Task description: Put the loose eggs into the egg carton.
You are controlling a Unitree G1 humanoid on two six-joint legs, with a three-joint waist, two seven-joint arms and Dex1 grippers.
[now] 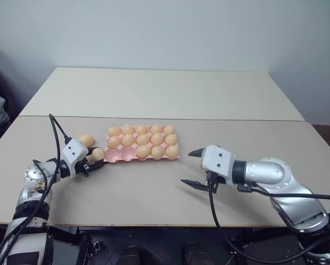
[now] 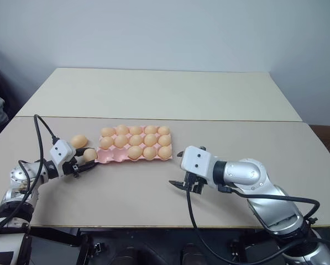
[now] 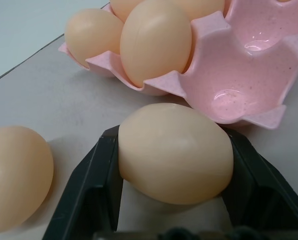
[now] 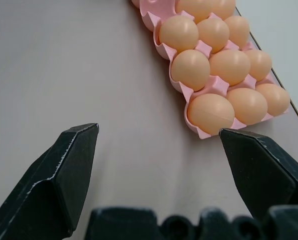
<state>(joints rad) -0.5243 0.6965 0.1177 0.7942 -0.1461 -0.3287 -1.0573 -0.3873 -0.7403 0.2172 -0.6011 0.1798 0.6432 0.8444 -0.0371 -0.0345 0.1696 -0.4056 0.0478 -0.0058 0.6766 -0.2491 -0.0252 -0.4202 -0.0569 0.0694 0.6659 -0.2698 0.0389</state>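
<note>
My left gripper [image 1: 96, 160] is shut on a pale orange-tan loose egg [image 3: 176, 152], its black fingers [image 3: 91, 185] pressed to both sides, just off the near-left corner of the pink egg carton [image 1: 114, 157]. A second loose egg [image 1: 87, 140] lies on the table close behind it, beside the carton's left end. The carton holds several eggs [image 1: 143, 151]; its near-left cups [image 3: 228, 95] are empty. My right gripper [image 1: 187, 167] hovers open and empty to the right of the carton and nearer to me, pointing toward it [image 4: 149, 17].
The carton sits on the near beige table [image 1: 153, 193]; a second table [image 1: 165, 91] adjoins behind it with a seam between them. Black cables [image 1: 55, 138] run along my left arm. A plain wall rises beyond.
</note>
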